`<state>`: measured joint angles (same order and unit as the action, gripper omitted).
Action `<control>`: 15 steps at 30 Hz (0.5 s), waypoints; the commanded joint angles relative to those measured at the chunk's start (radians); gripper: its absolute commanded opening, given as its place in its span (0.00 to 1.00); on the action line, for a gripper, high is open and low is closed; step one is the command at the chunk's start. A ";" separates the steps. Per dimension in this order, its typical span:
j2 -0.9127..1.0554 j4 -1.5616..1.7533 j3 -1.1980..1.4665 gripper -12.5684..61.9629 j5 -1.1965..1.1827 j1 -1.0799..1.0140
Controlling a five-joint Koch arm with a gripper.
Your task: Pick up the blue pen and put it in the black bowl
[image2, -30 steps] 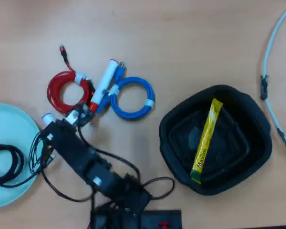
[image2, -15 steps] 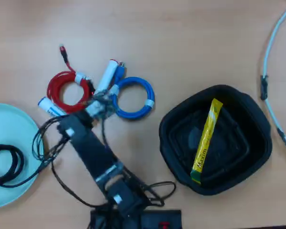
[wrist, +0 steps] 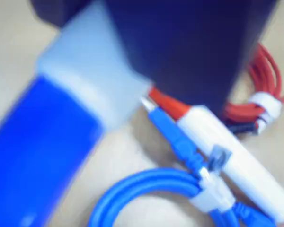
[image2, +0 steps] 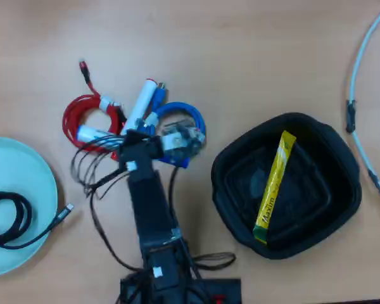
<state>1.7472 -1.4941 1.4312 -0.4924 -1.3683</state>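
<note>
surface: light wood-tone table (image2: 240,50), evenly lit. nothing of the room past the tabletop shows.

overhead view: arm comes in from the bottom edge and reaches up to the cable cluster left of centre. gripper (image2: 134,138) sits at the lower edge of the red cable coil (image2: 82,117) and the blue cable coil (image2: 191,118). the blue pen (image2: 94,134) sticks out leftward from the gripper, lying across the red coil. the white marker with red cap (image2: 140,104) lies tilted between the two coils. the black bowl (image2: 342,158) is well apart to the right, with a yellow stick packet (image2: 273,183) lying aslant inside it. the pale teal plate (image2: 25,171) at the left edge carries a black cable (image2: 6,218). a pale cable (image2: 361,95) curves down the right edge.

wrist view only: the pen fills the left side, very close and blurred, blue end low and pale barrel running up under the dark jaw. it appears lifted clear of the table. the marker's red cap and the blue coil's white tie show sharply here.

tool state: jaws closed on the pen barrel as far as can be seen; the contact itself is blurred. bowl and plate show only from overhead.
</note>
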 commanded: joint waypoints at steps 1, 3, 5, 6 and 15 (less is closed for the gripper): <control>0.054 0.014 -0.075 0.07 0.086 -0.086; 0.052 0.018 -0.075 0.07 0.158 -0.156; 0.052 0.018 -0.077 0.07 0.250 -0.213; 0.051 0.018 -0.075 0.07 0.288 -0.238; 0.046 0.034 -0.026 0.07 0.454 -0.565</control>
<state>1.7472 -1.4910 1.4327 -0.0874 -1.8807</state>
